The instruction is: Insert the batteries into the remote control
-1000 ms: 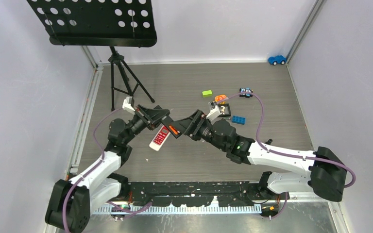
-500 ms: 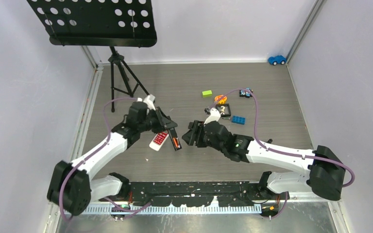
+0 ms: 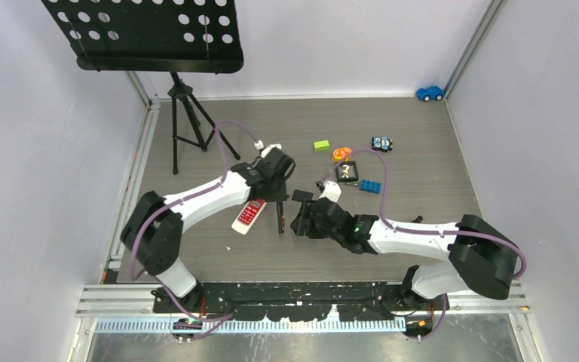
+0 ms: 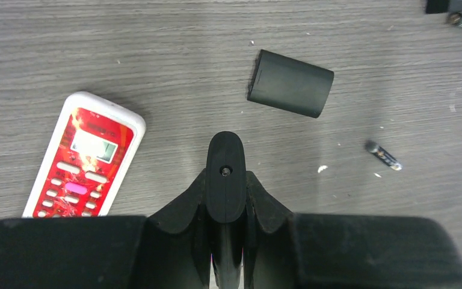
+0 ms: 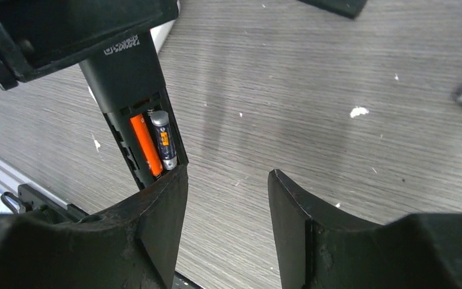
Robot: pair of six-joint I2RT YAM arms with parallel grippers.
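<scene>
Currently, the left hand (image 4: pixel 226 194) is clenched on the black remote control (image 4: pixel 225 158) and holds it steeply tilted over the worktop (image 3: pixel 422 151) (in the left wrist view the remote shows end-on between the two fingers). Whether its lower end touches the worktop cannot be determined.

The battery compartment of the remote is uncovered and faces the right wrist camera. Two cells sit side by side inside it:
- the orange battery (image 5: pixel 145 144), on the left in that view;
- the dark grey battery (image 5: pixel 163 139), on the right, lying against the orange one.

The right hand (image 5: pixel 227 180) is released. Its jaws stand apart with nothing between them. One fingertip (image 5: pixel 167 198) is just beside the lower end of the remote; contact cannot be confirmed.

A third, loose battery (image 4: pixel 383 155) lies flat on the worktop, apart from both hands. The black battery cover (image 4: pixel 290 91) also lies flat on the worktop, near the held remote and apart from the loose battery. A red-and-white remote (image 4: pixel 84 161) lies face up on the worktop, just beside the left hand.
</scene>
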